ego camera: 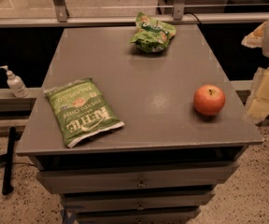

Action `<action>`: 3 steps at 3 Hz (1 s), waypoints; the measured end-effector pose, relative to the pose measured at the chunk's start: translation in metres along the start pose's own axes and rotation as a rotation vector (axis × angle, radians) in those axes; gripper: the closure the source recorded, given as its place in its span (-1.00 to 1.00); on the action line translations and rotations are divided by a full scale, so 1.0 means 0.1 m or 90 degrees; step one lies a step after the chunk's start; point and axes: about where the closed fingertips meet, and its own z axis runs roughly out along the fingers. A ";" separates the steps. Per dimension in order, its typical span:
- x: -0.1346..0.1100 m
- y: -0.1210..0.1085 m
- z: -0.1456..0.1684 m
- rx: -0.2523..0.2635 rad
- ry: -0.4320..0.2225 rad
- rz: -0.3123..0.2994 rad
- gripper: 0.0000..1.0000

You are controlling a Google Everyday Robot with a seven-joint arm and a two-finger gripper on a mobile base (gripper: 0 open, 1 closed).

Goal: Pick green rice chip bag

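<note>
On the flat grey worktop (139, 85) lie three things. One small lumpy glossy light-green rice chip bag (152, 32) sits near the far edge, right of centre. One larger flat rectangular green bag with white lettering (82, 110) lies at the near left corner. One round red-orange apple (209, 100) stands near the right edge. One white pump bottle (14, 82) stands on a ledge to the left, off the worktop. The pale yellowish claw (267, 90) hangs past the right edge, well apart from the chip bag; it is released.
</note>
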 end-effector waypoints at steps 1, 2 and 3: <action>0.00 0.00 0.00 0.000 0.000 0.000 -1.00; -0.05 -0.15 0.09 0.023 -0.028 0.008 -1.00; -0.20 -0.62 0.49 0.055 -0.126 0.053 -1.00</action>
